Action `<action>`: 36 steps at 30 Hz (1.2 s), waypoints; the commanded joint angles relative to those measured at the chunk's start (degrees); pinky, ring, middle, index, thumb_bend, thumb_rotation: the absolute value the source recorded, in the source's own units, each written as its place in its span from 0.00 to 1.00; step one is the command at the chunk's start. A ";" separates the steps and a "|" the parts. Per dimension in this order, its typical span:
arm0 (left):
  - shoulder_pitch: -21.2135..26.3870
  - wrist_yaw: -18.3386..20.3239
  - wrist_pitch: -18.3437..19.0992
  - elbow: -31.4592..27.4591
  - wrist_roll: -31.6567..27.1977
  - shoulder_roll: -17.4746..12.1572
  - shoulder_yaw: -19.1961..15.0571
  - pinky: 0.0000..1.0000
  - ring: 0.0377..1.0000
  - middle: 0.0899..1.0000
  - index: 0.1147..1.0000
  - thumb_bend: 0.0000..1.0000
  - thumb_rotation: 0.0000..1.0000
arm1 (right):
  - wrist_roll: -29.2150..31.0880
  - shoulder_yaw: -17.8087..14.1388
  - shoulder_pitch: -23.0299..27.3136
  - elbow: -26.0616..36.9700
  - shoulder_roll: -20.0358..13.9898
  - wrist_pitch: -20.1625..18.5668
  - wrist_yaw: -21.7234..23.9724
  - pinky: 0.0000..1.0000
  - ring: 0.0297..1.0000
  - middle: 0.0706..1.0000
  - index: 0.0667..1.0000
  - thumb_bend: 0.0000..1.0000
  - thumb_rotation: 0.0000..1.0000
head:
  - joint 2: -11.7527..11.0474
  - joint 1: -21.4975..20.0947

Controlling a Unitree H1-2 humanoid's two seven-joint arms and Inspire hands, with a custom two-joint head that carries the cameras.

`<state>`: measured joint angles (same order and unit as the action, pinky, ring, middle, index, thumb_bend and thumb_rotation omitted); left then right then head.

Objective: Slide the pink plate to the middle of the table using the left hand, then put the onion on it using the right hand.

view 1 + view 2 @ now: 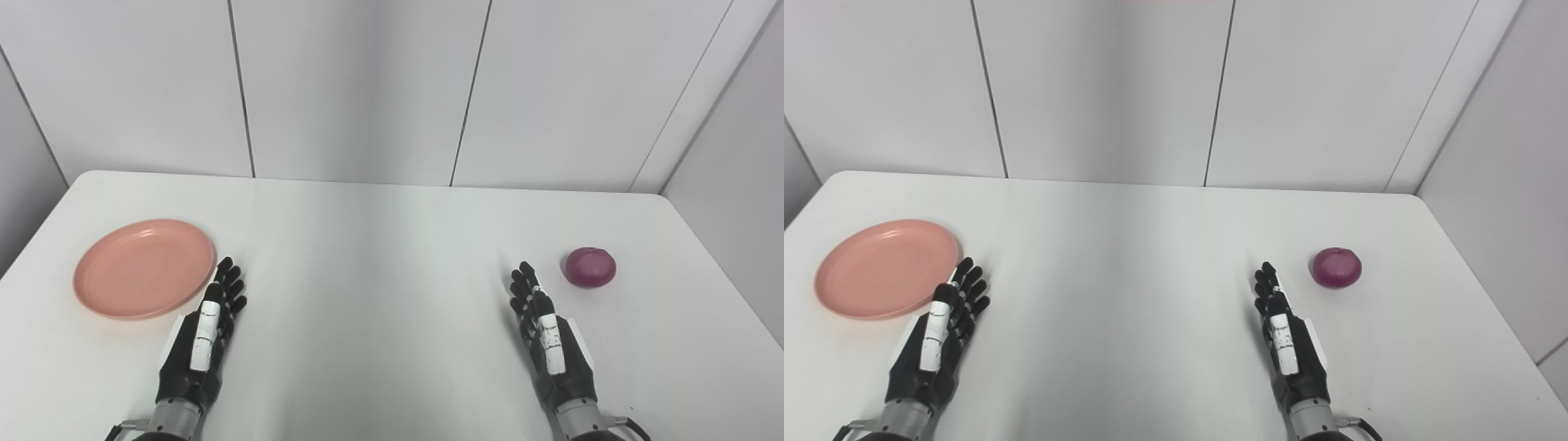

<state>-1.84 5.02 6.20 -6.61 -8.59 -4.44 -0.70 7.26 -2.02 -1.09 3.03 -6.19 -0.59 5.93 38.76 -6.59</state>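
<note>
A pink plate [144,267] lies flat on the left side of the white table [380,263]. A purple-red onion [590,267] sits on the right side. My left hand [205,331] is open and empty, held edge-up with fingers stretched forward, just right of the plate's near rim and apart from it. My right hand [548,334] is open and empty, fingers stretched forward, a short way left of the onion and not touching it.
Grey wall panels [367,86] stand behind the table's far edge. A side wall [735,159] runs close along the table's right edge. The table's left edge lies just beyond the plate.
</note>
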 commanded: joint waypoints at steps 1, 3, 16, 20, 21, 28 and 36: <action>-0.92 0.59 1.52 0.48 0.53 -0.23 0.67 1.00 1.00 1.00 1.00 0.81 0.99 | 0.17 -0.04 -2.22 -3.82 -0.02 -0.33 0.42 1.00 1.00 0.98 1.00 0.84 0.97 | -0.07 0.05; -0.91 0.54 1.49 0.51 0.59 -0.24 0.65 1.00 1.00 1.00 1.00 0.81 0.99 | 0.05 -0.01 -2.22 -3.87 -0.04 -0.17 0.35 1.00 1.00 0.98 1.00 0.85 0.97 | -0.08 0.03; -0.97 0.82 1.83 0.38 0.14 -0.23 0.41 1.00 1.00 1.00 1.00 0.80 0.99 | 0.56 -0.17 -2.26 -3.68 0.18 0.11 0.35 1.00 1.00 0.98 1.00 0.84 0.97 | -0.05 -0.05; -0.95 0.83 1.87 0.38 0.18 -0.19 0.41 1.00 1.00 1.00 1.00 0.80 0.99 | 0.87 -0.29 -2.26 -3.80 0.26 0.38 0.40 1.00 1.00 0.98 1.00 0.82 0.97 | -0.05 0.01; -0.94 0.86 1.86 0.42 0.14 -0.20 0.41 1.00 1.00 1.00 1.00 0.80 0.99 | 0.80 -0.27 -2.28 -3.77 0.24 0.37 0.35 1.00 1.00 0.98 1.00 0.82 0.97 | -0.05 0.01; -0.93 0.82 1.96 0.31 0.30 -0.18 0.50 1.00 1.00 1.00 1.00 0.80 0.99 | 0.54 -0.25 -2.21 -3.91 0.16 0.51 0.23 1.00 1.00 0.98 1.00 0.83 0.97 | -0.05 0.03; -1.15 0.90 2.00 0.16 0.29 -0.10 0.64 1.00 1.00 1.00 1.00 0.80 1.00 | 0.75 -0.36 -2.36 -3.81 0.16 0.50 0.27 1.00 1.00 0.98 1.00 0.83 0.97 | -0.41 0.94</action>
<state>-1.85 5.39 6.28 -6.67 -8.62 -4.45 -0.75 7.95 -2.18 -1.12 3.01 -6.18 -0.58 5.99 38.50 -6.07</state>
